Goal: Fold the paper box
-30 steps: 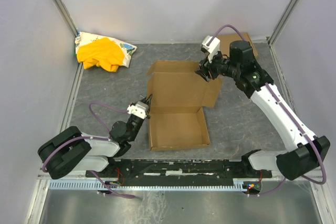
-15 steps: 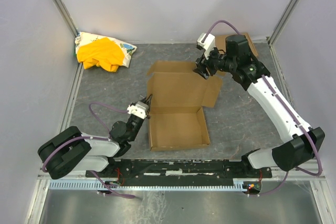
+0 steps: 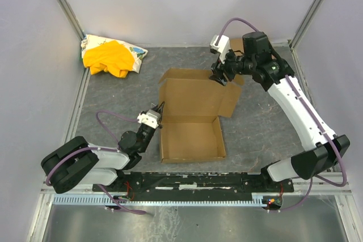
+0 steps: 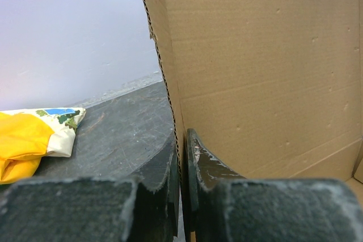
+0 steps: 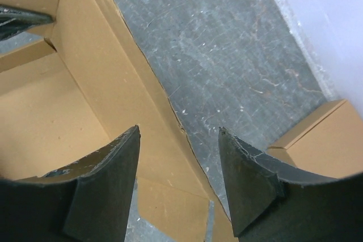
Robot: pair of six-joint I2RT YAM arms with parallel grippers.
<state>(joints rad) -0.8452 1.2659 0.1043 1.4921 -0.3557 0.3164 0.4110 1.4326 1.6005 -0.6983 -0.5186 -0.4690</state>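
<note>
Brown die-cut cardboard paper box (image 3: 190, 114), half-formed, lies between both grippers | left gripper (image 4: 181, 138) clamped on its left wall | right gripper (image 5: 178, 134) spread astride the far-right flap | step: raising walls | next: likely close, fold flap inward.

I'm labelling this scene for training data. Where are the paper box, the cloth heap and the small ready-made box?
paper box (image 3: 190, 140): top view, floor of its near tray.
cloth heap (image 3: 108, 58): top view, its yellow middle.
small ready-made box (image 5: 326, 140): right wrist view, its broad face.

The top view looks down over the whole table (image 3: 255, 131); both wrist views peer closely at the paper box (image 3: 191, 134).
</note>
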